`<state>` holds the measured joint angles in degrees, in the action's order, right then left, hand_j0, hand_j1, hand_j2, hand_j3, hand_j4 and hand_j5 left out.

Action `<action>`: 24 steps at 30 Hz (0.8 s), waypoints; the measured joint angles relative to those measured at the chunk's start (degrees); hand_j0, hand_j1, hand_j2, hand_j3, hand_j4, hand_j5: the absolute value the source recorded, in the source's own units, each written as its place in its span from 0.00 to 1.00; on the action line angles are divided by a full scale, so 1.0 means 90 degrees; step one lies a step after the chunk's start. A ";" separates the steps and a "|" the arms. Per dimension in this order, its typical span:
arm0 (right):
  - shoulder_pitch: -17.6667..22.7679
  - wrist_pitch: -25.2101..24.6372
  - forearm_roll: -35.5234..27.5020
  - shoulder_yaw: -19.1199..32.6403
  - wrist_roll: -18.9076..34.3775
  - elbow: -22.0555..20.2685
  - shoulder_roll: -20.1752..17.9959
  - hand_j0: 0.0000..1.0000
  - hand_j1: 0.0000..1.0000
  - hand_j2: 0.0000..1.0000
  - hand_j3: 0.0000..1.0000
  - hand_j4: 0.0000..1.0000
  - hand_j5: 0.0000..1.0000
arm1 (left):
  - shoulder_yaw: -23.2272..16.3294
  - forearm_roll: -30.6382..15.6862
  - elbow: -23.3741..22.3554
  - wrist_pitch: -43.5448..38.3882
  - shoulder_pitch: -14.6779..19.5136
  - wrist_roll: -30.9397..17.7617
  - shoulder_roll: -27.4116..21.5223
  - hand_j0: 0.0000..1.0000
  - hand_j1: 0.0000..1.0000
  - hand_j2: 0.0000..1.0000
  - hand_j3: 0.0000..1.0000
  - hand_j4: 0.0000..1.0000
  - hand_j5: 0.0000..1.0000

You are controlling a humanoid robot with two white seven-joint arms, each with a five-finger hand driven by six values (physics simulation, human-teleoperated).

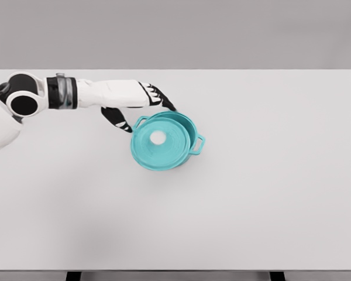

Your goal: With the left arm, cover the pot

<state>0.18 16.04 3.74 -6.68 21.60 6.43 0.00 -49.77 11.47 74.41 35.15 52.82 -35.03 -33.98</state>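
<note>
Teal pot sits on the white table, a little left of centre and in the upper half of the tabletop; one loop handle sticks out at its right side, another shows at its upper left edge. Teal lid with a white knob in the middle lies on the pot but not square; it is shifted toward the lower left and looks tilted, so a crescent of the pot rim stays uncovered at the upper right; cannot tell if the lid's low edge touches the table.

Left hand is just above and left of the pot, arm coming in from the left edge across the table; dark fingertips reach to the pot's upper rim, thumb points down toward the left handle; fingers are spread loosely and grasp nothing; contact between fingertips and rim is too close to call.

Table fills most of the view, grey wall behind, dark table legs at the bottom edge.
</note>
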 measured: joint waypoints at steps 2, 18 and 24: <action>0.0000 0.0000 0.0000 0.0000 -0.0001 0.0000 0.0000 1.00 1.00 1.00 1.00 1.00 1.00 | 0.0005 -0.0025 -0.0012 0.0000 0.0000 0.0000 -0.0012 1.00 1.00 1.00 1.00 1.00 1.00; 0.0000 0.0001 0.0000 -0.0001 0.0000 0.0001 0.0000 1.00 1.00 1.00 1.00 1.00 1.00 | -0.0012 -0.0237 -0.0051 0.0000 0.0010 0.0000 -0.0029 1.00 1.00 1.00 1.00 1.00 1.00; 0.0000 0.0001 0.0000 -0.0001 0.0000 0.0002 0.0000 1.00 1.00 1.00 1.00 1.00 1.00 | -0.0026 -0.0454 -0.0053 0.0000 0.0000 0.0000 -0.0138 1.00 1.00 1.00 1.00 1.00 1.00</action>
<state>0.18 16.05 3.74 -6.69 21.60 6.45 0.00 -50.00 7.39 73.94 35.16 52.82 -35.03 -35.22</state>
